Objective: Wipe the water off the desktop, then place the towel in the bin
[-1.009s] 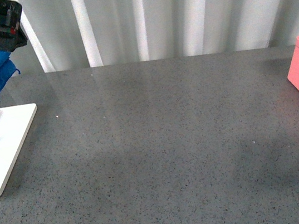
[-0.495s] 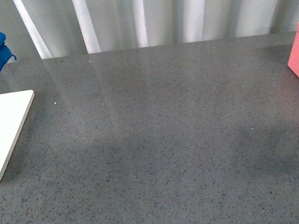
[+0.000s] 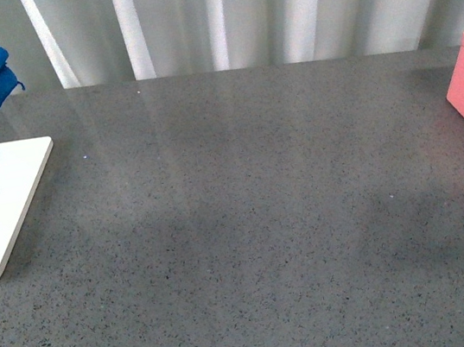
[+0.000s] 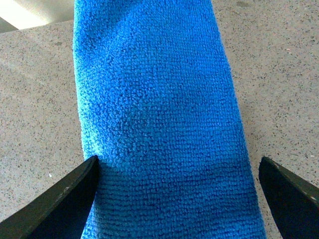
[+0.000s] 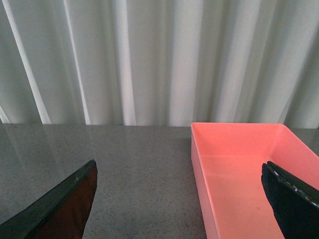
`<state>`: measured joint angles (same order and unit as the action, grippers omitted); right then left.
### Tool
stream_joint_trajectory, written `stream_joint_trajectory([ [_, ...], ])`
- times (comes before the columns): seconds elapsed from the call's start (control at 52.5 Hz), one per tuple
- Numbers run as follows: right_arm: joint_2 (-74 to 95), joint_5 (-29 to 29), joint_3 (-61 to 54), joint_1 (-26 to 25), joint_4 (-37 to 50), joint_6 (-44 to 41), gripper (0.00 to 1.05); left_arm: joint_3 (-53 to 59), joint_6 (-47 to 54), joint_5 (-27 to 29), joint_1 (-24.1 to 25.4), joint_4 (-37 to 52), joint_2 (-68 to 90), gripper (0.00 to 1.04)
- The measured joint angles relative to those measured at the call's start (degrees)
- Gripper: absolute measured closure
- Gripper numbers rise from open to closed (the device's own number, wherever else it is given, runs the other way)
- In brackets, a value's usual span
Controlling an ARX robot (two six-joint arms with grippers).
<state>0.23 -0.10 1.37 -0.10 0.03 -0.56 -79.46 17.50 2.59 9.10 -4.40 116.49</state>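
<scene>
Left gripper [image 4: 177, 167]: fingers spread apart, straddling the towel [image 4: 154, 109], which hangs over the white stand [image 3: 1, 208] at the far left of the desktop [image 3: 246, 206]. Right gripper [image 5: 178, 167]: fingers wide apart, holding nothing, facing the bin [image 5: 234, 125].

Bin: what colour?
Plain salmon pink, no pattern. The bin shows best in the right wrist view.
</scene>
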Motion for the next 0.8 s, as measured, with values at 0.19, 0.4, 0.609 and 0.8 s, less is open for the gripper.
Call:
stream_joint_trajectory([
  [0.19,0.00,0.02,0.00,0.00,0.00,0.00,0.07,0.09,0.22,-0.22,0.02,1.20,0.09,0.18],
  [0.4,0.00,0.00,0.00,0.00,0.00,0.00,0.07,0.46,0.44,-0.13,0.24,2.38,0.22,0.56],
  [0.609,0.00,0.00,0.00,0.00,0.00,0.00,0.07,0.90,0.59,-0.17,0.55,3.63,0.35,0.87],
  [0.8,0.00,0.00,0.00,0.00,0.00,0.00,0.07,1.51,1.22,-1.01,0.55,4.46,0.31,1.00],
])
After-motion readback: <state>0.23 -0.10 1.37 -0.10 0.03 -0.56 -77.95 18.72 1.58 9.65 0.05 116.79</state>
